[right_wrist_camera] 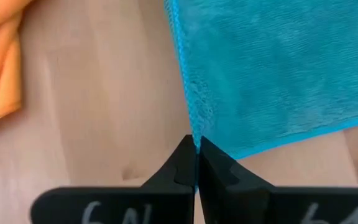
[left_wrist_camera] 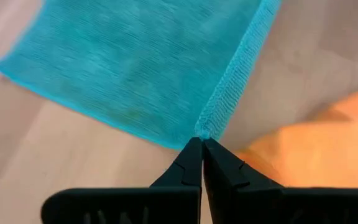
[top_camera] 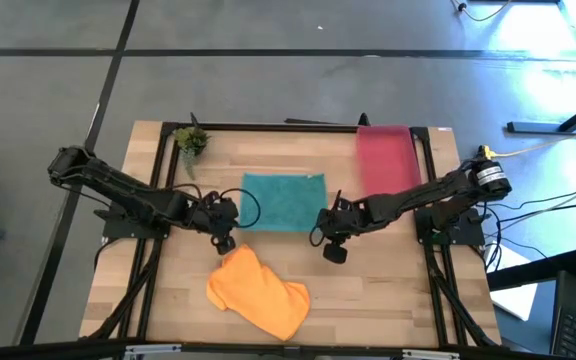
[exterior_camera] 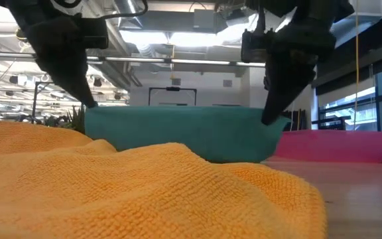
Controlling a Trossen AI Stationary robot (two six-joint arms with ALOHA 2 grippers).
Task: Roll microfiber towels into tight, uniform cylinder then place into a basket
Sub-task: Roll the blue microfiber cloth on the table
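The teal towel (top_camera: 283, 200) lies spread in the middle of the table, with its near edge (exterior_camera: 178, 111) raised between my two grippers. My left gripper (top_camera: 230, 230) is shut on its near left corner and my right gripper (top_camera: 326, 226) is shut on its near right corner. The orange towel (top_camera: 258, 292) lies crumpled near the front edge and fills the low view's foreground (exterior_camera: 111, 192). The red-pink basket (top_camera: 386, 160) stands at the far right. My left gripper pinches the teal towel's near left corner (left_wrist_camera: 202, 129) between its two fingertips, coming from above and slanting down. The corner is lifted off the table and the hem runs away from the fingers. My right gripper pinches the near right corner (right_wrist_camera: 197, 135) between its two fingertips, also slanting down from above. The corner is lifted, and the near edge stretches fairly straight across to the other gripper (exterior_camera: 88, 99).
A small green plant (top_camera: 191, 140) stands at the far left corner. The orange towel lies just in front of both grippers. The basket (exterior_camera: 330, 143) is to the right of the teal towel. Bare wood shows at the near right (top_camera: 398, 290).
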